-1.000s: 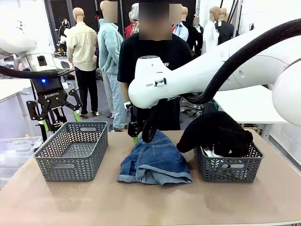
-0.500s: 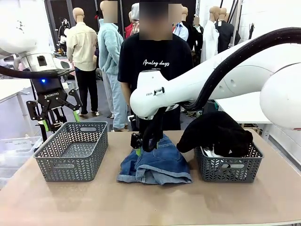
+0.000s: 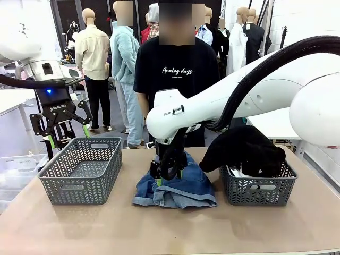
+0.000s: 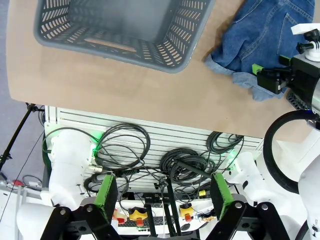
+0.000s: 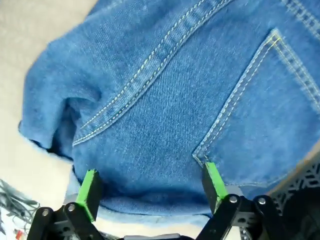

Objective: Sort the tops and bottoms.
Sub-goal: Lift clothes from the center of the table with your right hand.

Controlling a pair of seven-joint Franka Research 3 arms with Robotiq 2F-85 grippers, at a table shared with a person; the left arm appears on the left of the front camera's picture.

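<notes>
Over the last second the right gripper point(image 3: 167, 174) has been lowered from beside the far edge of the denim bottoms point(image 3: 175, 186) until it hangs directly over them, jaws spread wide and nothing yet held. In the right wrist view the green pads point(image 5: 90, 192) are seen straddling plain denim beside a stitched back pocket, with the cloth just below the fingertips (whether contact has been made cannot be told). A grasp on the denim is judged to be imminent, so the sorting of this garment is considered barely begun.

To one side of this gripper, the grey basket point(image 3: 258, 192) is already heaped with a black top point(image 3: 244, 149), which spills over its rim. To the other side, well apart, an unfilled basket point(image 3: 81, 169) is judged the likely destination for the bottoms.

The left gripper point(image 3: 58, 130) is held above and behind that basket's far edge, likewise spread and holding nothing; it has not moved.
</notes>
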